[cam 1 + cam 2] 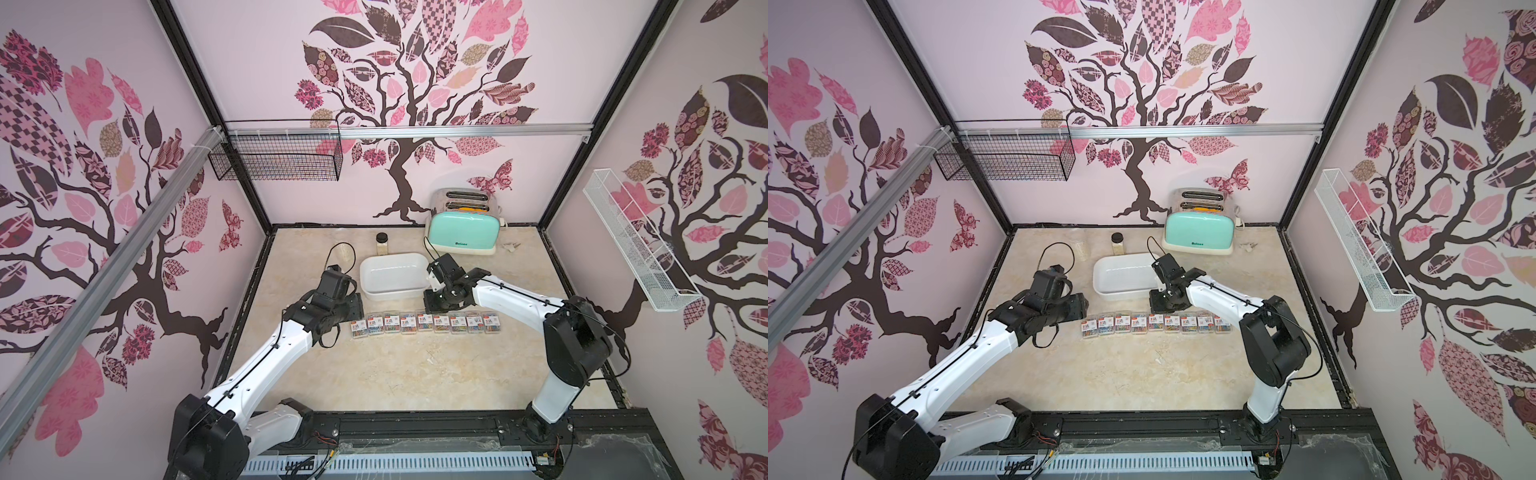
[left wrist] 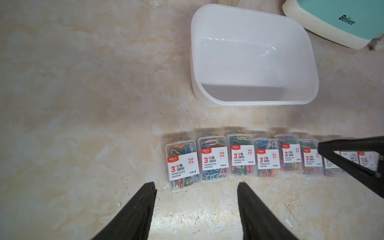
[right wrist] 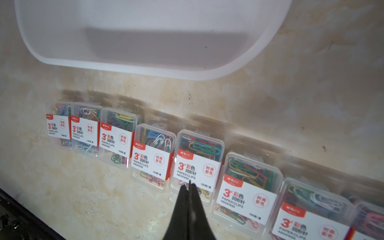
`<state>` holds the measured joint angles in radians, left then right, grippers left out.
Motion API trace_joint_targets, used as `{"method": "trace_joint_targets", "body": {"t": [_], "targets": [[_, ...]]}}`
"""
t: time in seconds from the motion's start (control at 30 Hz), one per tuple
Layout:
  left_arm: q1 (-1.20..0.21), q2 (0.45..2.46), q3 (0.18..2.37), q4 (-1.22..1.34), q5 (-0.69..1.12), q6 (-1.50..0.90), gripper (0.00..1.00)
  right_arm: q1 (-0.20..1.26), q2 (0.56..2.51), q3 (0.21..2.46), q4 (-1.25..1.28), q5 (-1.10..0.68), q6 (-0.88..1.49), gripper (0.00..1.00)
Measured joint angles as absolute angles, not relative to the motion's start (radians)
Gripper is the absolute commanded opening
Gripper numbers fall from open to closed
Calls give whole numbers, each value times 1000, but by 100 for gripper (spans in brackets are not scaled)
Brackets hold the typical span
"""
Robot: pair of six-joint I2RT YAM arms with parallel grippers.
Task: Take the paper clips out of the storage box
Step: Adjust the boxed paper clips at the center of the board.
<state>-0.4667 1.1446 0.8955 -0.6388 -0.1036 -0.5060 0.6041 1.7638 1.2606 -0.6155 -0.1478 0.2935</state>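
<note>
The left tool point(image 2: 197, 185) hangs by the row's left end, jaws apart and empty. The paper clips point(image 1: 424, 323), nine cases, lie flat on the counter point(image 1: 395, 374), labels up, side by side in a line running left to right. Each case's long side points toward the storage box point(image 1: 390, 293) just behind, which looks empty, so the job seems unfinished. The right tool point(image 3: 189, 186) hovers over the row's middle, pinched shut on nothing.
</note>
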Motion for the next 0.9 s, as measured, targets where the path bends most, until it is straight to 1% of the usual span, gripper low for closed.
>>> {"method": "trace_joint_targets", "body": {"t": [0.23,0.9], "targets": [[-498,1144,883,-657,-96,-506,68,604,1856,1286,-570,-110,283,0],[-500,1225,896,-656,-72,-493,69,604,1918,1288,-509,-82,268,0]]}}
